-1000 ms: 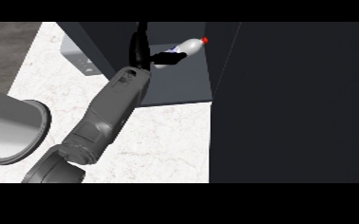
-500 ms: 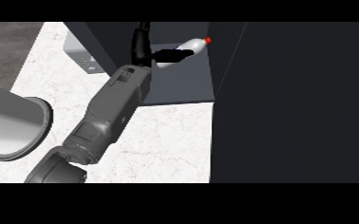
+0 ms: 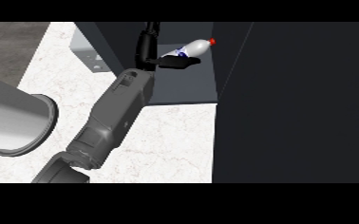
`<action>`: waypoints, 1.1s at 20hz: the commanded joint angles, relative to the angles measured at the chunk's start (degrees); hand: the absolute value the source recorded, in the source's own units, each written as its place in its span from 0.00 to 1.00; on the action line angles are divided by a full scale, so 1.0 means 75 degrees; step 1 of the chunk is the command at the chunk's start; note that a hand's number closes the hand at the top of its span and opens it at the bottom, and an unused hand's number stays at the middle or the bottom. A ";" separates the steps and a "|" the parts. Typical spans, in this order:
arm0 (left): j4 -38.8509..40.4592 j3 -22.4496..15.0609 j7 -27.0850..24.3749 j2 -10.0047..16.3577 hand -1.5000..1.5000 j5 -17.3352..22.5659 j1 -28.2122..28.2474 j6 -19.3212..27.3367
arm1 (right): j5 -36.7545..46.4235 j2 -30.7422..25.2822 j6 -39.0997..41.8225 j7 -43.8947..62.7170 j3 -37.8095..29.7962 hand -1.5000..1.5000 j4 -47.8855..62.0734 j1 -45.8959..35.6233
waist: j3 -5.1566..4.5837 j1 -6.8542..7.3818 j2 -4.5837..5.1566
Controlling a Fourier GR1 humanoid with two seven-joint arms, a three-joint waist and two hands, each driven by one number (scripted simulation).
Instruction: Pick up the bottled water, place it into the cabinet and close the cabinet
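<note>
Head view: the left hand (image 3: 170, 62) has let go of the bottle (image 3: 191, 48) inside the open cabinet (image 3: 186, 88).

In the head view the grey forearm (image 3: 116, 114) comes in from the lower left of the frame and goes up over the white table (image 3: 175, 137) into the cabinet at the upper middle. The black hand is open just below the lower end of the bottle and leaves that end in view. The bottle is tilted, with its red cap (image 3: 212, 41) pointing to the upper right, close to the cabinet's right wall. A wide dark panel (image 3: 288, 99) fills the right side of the frame. At the left edge a grey round thing (image 3: 21, 123) lies on the table, well apart from the cabinet. The right hand does not show in this view.
</note>
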 commanded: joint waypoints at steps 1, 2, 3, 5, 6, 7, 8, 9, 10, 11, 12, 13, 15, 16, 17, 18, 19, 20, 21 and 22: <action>-0.0587 0.0170 -0.0048 0.0445 0.00 0.0254 0.0877 -0.0644 | -0.0055 0.0095 -0.0090 -0.0035 -0.0014 0.00 0.0116 0.0011 | -0.0046 0.0392 -0.0145; -0.0636 0.0093 -0.0066 0.0284 0.00 0.0302 0.0999 -0.0598 | 0.0233 0.0172 -0.0259 0.0148 0.0347 0.00 -0.0279 0.0216 | -0.0050 0.0378 -0.0152; -0.0883 0.0007 -0.0166 0.0260 0.00 0.0378 0.1188 -0.0669 | -0.0022 0.0058 -0.0262 0.0219 0.0003 0.00 -0.0265 0.0250 | -0.0049 0.0477 -0.0187; -0.1042 -0.0144 -0.0256 0.0228 0.00 0.0522 0.1438 -0.0744 | 0.0100 0.0101 -0.0161 -0.0022 0.0267 0.00 -0.0313 0.0512 | -0.0049 0.0447 -0.0186; -0.1222 -0.0320 0.0055 0.0101 0.00 0.0561 0.1486 -0.0725 | -0.0010 0.0028 -0.0274 0.0217 -0.0019 0.00 -0.0375 0.0265 | -0.0047 0.0562 -0.0213; -0.1544 -0.0438 0.0235 0.0020 0.00 0.0666 0.1395 -0.0589 | 0.0204 0.0173 -0.0200 -0.0132 0.0318 0.00 -0.0098 0.0564 | -0.0044 0.0545 -0.0241; -0.1752 -0.0622 0.0390 0.0020 0.00 0.0719 0.1482 -0.0477 | 0.0083 0.0120 -0.0350 0.0219 0.0097 0.00 -0.0317 0.0209 | -0.0045 0.0572 -0.0222; -0.1935 -0.0747 0.0170 0.0020 0.00 0.0826 0.1976 -0.0724 | -0.0127 -0.0191 -0.0134 0.0314 0.0035 0.00 -0.0773 0.0737 | -0.0048 0.0535 -0.0242; -0.2311 -0.0842 0.0489 0.0140 0.00 0.0815 0.2176 -0.0921 | -0.0209 -0.0125 -0.0109 0.0208 -0.0006 0.00 -0.0541 0.0617 | -0.0043 0.0592 -0.0237; -0.2761 -0.1145 0.0662 0.0020 0.00 0.0948 0.2256 -0.0830 | 0.0126 0.0251 -0.0436 0.0199 0.0198 0.00 -0.0146 0.0125 | -0.0042 0.0669 -0.0247; -0.3083 -0.1184 0.0792 0.0020 0.00 0.1100 0.2449 -0.0766 | -0.0034 0.0042 -0.0248 0.0086 0.0010 0.00 -0.0260 0.0408 | -0.0041 0.0634 -0.0256; -0.3278 -0.1137 0.0803 0.0195 0.00 0.1162 0.2632 -0.0965 | 0.0270 0.0147 -0.0394 0.0217 0.0282 0.00 -0.0291 0.0301 | -0.0046 0.0733 -0.0259; -0.3979 -0.1367 0.1012 0.0313 0.00 0.1281 0.3081 -0.1008 | 0.0077 0.0032 -0.0307 0.0239 0.0292 0.00 -0.0577 0.0773 | -0.0046 0.0687 -0.0270; -0.4358 -0.1613 0.1346 0.0021 0.00 0.1273 0.3157 -0.0573 | 0.0327 0.0194 -0.0396 0.0091 0.0377 0.00 -0.0285 0.0442 | -0.0041 0.0747 -0.0281; -0.4788 -0.1803 0.1305 0.0021 0.00 0.1334 0.3526 -0.0568 | -0.0037 -0.0037 -0.0280 0.0285 0.0078 0.00 -0.0513 0.0494 | -0.0042 0.0726 -0.0268; -0.5127 -0.1755 0.1333 0.0208 0.00 0.1366 0.3769 -0.0540 | -0.0032 -0.0196 0.0009 -0.0215 0.0053 0.00 -0.0500 0.1112 | -0.0038 0.0645 -0.0290; -0.5755 -0.2038 0.1760 0.0241 0.00 0.1261 0.3913 -0.0337 | -0.0127 -0.0106 -0.0082 0.0041 0.0047 0.00 -0.0298 0.0620 | -0.0036 0.0721 -0.0262; -0.6193 -0.2093 0.1860 0.0409 0.00 0.1384 0.4286 -0.0560 | 0.0297 0.0089 -0.0345 -0.0029 0.0235 0.00 -0.0314 0.0666 | -0.0041 0.0762 -0.0276; -0.6633 -0.2415 0.1810 0.0050 0.00 0.1183 0.4732 -0.0121 | 0.0078 0.0004 -0.0402 0.0448 0.0275 0.00 -0.0710 0.0574 | -0.0044 0.0670 -0.0228; -0.7266 -0.2399 0.2315 0.0601 0.00 0.1336 0.4878 -0.0440 | 0.0054 0.0058 -0.0366 0.0262 0.0316 0.00 -0.0733 0.0715 | -0.0040 0.0760 -0.0274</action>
